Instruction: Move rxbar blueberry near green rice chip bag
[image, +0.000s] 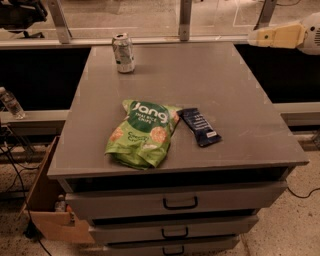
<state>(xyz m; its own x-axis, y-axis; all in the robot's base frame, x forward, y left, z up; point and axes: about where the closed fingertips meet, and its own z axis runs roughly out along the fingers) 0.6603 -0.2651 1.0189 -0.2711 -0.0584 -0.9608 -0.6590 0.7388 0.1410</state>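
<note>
Placement is seeming complete: rxbar blueberry (200, 127) is lying at frame centre, just right of green rice chip bag (142, 132); gripper (257, 36) is hanging upper right, beyond the table (200, 75); its closure cannot be told.

- One camera, set high in front of the grey cabinet (210, 85), tilted down and looking across its top toward the far rail.
- Mid range: the whole cabinet top is in frame, with the drawer fronts (125, 202) below and floor on both sides.
- Depth cues: green rice chip bag (142, 132) and rxbar blueberry (200, 126) are near the cabinet's front edge, silver can (123, 52) at its far-left corner.
- Gripper (255, 36) is at the frame's upper right, past the cabinet's far-right corner.
</note>
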